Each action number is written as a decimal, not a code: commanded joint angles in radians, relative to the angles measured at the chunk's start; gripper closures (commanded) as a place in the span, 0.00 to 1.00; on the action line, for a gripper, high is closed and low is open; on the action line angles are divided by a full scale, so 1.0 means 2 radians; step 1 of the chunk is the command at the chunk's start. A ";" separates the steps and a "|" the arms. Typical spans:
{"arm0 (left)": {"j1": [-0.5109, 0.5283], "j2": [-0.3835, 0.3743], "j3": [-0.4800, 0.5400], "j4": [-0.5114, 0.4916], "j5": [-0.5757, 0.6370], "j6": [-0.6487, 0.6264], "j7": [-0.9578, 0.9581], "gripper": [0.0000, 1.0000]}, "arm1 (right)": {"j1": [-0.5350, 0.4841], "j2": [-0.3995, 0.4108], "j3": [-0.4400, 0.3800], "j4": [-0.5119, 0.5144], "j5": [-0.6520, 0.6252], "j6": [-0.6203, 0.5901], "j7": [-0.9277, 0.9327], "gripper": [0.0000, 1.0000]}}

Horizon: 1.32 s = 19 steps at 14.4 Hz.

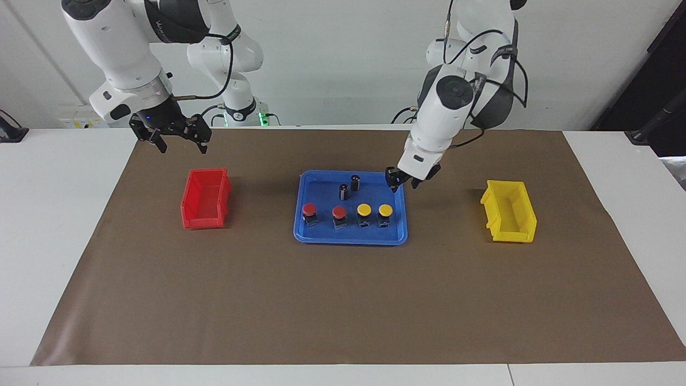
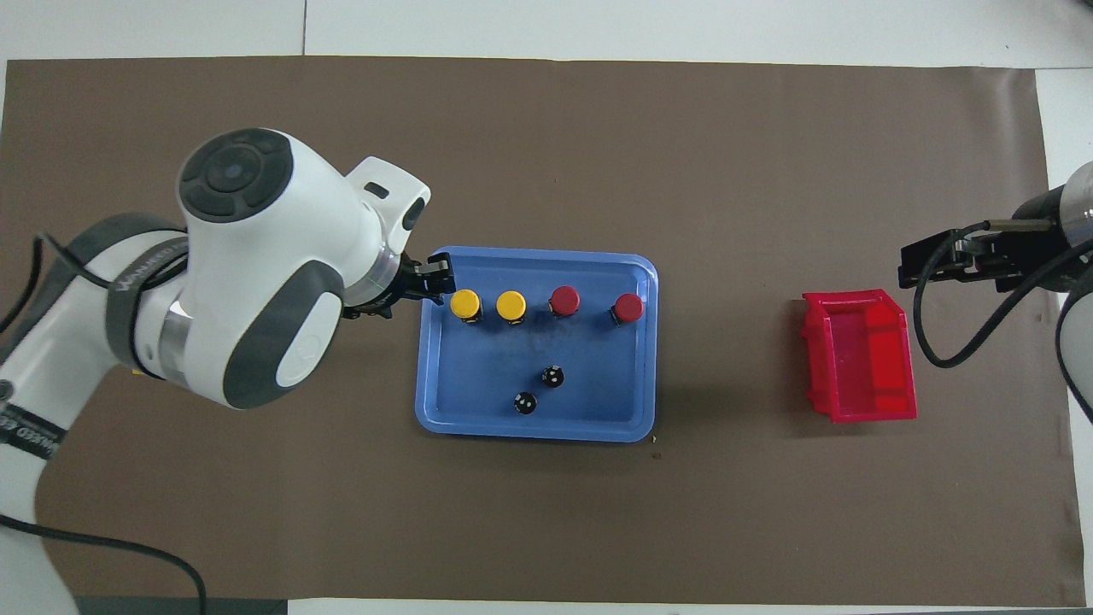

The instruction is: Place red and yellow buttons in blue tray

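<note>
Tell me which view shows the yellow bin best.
The facing view: the whole yellow bin sits in the open on the brown mat toward the left arm's end of the table, empty as far as its inside shows. In the overhead view the left arm covers it almost entirely.

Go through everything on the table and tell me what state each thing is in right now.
Red buttons: two, upright in the blue tray.
Yellow buttons: two, upright in the tray, in line with the red ones.
Dark cylinders: two, standing in the tray.
Red bin: nothing visible in it.
Yellow bin: nothing visible in it.
</note>
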<state>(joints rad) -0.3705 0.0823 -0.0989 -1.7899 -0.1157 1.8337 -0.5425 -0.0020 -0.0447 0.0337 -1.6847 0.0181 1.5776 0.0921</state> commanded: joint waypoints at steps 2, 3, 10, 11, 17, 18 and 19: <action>0.103 -0.059 0.002 -0.011 -0.001 -0.056 0.165 0.01 | -0.007 -0.011 0.004 -0.012 -0.002 0.002 -0.010 0.00; 0.123 -0.067 0.002 -0.010 0.000 -0.067 0.184 0.01 | -0.007 -0.011 0.004 -0.012 -0.002 0.002 -0.011 0.00; 0.204 -0.087 0.003 0.023 0.065 -0.098 0.310 0.01 | -0.003 -0.012 0.004 -0.013 -0.002 -0.004 -0.011 0.00; 0.213 -0.083 0.003 0.040 0.070 -0.118 0.314 0.01 | -0.003 -0.012 0.005 -0.013 -0.002 -0.003 -0.011 0.00; 0.219 -0.084 0.002 0.044 0.070 -0.132 0.315 0.01 | -0.003 -0.013 0.005 -0.014 -0.002 -0.004 -0.012 0.00; 0.220 -0.084 0.003 0.049 0.070 -0.138 0.315 0.01 | -0.003 -0.013 0.005 -0.014 -0.002 -0.004 -0.012 0.00; 0.220 -0.084 0.003 0.054 0.070 -0.141 0.315 0.01 | -0.003 -0.013 0.005 -0.014 -0.002 -0.004 -0.012 0.00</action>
<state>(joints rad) 0.0582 -0.0844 -0.0848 -1.7149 0.0032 1.5933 0.0743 -0.0014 -0.0454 0.0380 -1.6876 0.0181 1.5713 0.0911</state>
